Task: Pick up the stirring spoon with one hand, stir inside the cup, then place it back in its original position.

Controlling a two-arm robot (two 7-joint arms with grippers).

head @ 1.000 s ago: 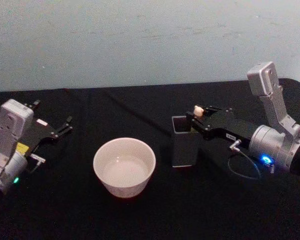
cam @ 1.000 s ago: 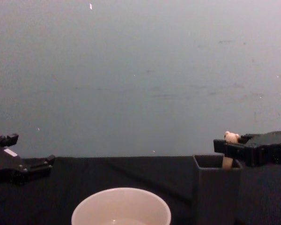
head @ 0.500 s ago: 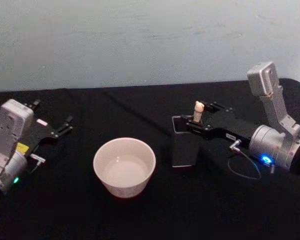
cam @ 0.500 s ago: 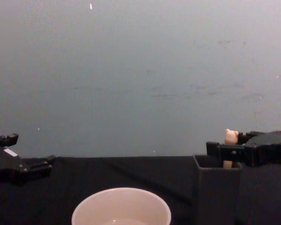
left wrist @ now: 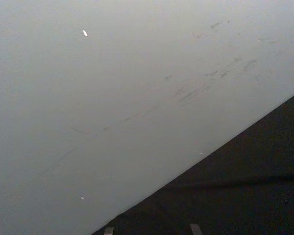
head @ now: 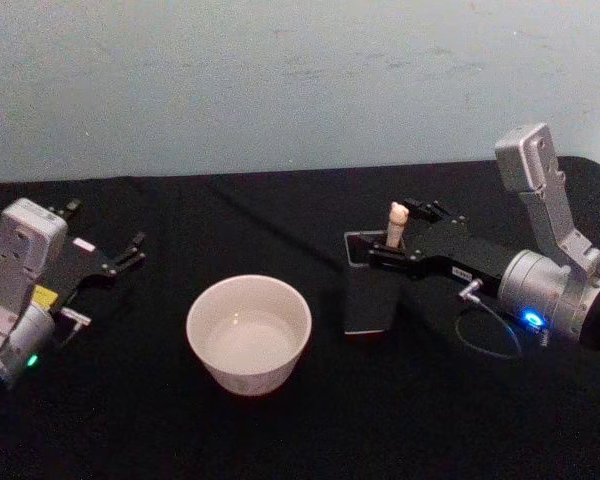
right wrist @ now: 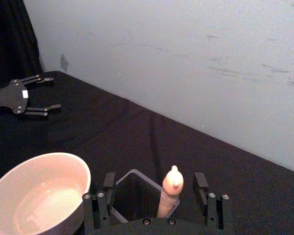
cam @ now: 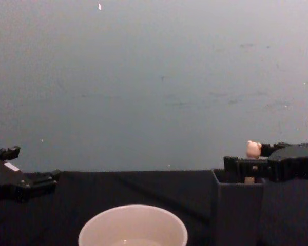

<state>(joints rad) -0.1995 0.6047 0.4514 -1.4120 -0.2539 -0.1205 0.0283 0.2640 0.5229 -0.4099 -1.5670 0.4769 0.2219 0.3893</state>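
The stirring spoon (head: 397, 222) stands upright in the dark grey square holder (head: 368, 300), its beige handle and bear head poking above the rim. My right gripper (head: 395, 236) is open at the holder's top, one finger on each side of the handle, not touching it. The right wrist view shows the spoon (right wrist: 170, 193) free between the spread fingers (right wrist: 95, 210) above the holder (right wrist: 132, 188). In the chest view the bear head (cam: 253, 149) rises above the gripper. The cream cup (head: 248, 335) sits left of the holder. My left gripper (head: 105, 226) is parked open at the far left.
A black cloth (head: 280, 215) covers the table, and a pale wall rises behind it. A thin cable loops (head: 485, 335) beside the right wrist. There is bare cloth between the cup and the left gripper, and in front of the cup.
The right gripper was shut on the spoon's handle a second ago. It has opened, leaving the spoon standing in the holder. The left arm has not moved.
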